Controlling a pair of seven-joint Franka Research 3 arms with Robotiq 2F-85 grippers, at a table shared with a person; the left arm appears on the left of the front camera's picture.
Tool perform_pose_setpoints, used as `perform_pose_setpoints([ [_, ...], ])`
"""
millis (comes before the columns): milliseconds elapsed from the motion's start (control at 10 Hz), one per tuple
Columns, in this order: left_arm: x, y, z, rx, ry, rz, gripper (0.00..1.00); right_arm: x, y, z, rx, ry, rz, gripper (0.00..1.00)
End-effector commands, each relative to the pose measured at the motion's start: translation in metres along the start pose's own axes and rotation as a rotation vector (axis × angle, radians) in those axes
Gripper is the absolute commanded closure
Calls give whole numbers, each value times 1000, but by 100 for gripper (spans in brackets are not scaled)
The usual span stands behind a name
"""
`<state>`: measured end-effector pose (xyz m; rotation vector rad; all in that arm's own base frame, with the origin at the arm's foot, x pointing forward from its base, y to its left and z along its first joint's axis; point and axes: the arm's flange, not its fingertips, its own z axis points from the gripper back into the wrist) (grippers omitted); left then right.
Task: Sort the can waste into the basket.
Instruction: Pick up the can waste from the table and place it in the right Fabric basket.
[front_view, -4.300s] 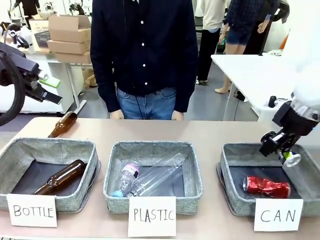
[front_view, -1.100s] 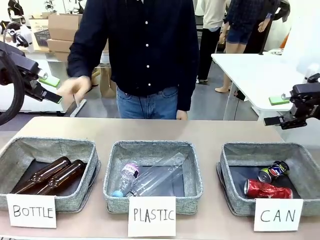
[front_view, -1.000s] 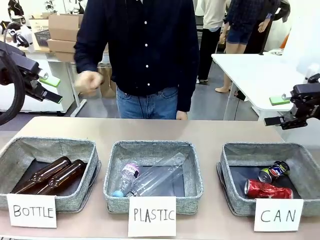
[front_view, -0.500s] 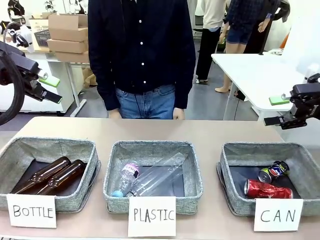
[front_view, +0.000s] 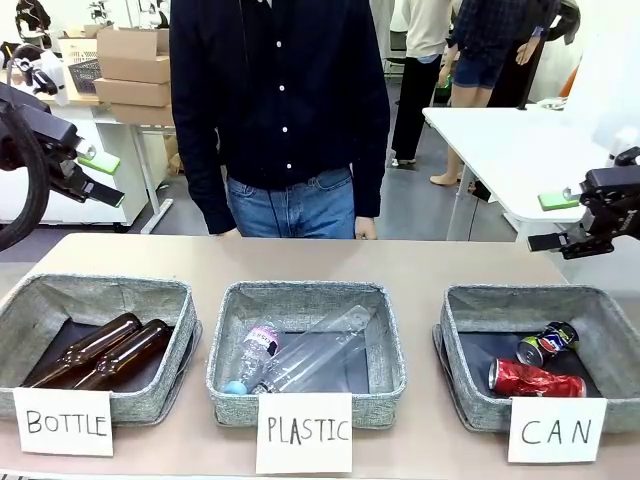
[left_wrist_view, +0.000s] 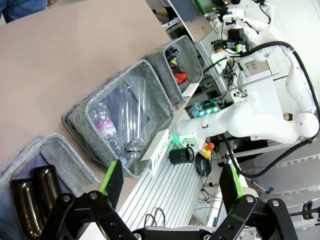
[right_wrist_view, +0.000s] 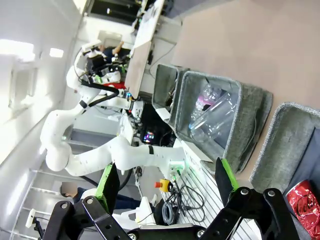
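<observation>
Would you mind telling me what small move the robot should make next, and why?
Probably none beyond holding both arms parked: the red can and the blue can already lie in the CAN basket, and both tools stand open, away from the bins.

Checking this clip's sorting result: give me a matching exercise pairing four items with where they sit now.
Items:
1. red can
2. blue can
3. brown bottles
4. clear plastic bottles

Places:
A. middle bin, carded PLASTIC
B. left bin, carded BOTTLE
C. right bin, nearer the CAN card
D. right bin, behind the other can

Pairs: 1-C, 2-D, 3-B, 4-A
</observation>
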<state>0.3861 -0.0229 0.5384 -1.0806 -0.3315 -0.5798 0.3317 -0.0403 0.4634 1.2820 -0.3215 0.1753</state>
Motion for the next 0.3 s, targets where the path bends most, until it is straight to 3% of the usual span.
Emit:
perform_pose_setpoints([
  [0,-1,0,2,5,11,-17,0,0,3,2,-11,10,10,0],
  [200,-1,0,2,5,11,-17,0,0,3,2,-11,10,10,0],
])
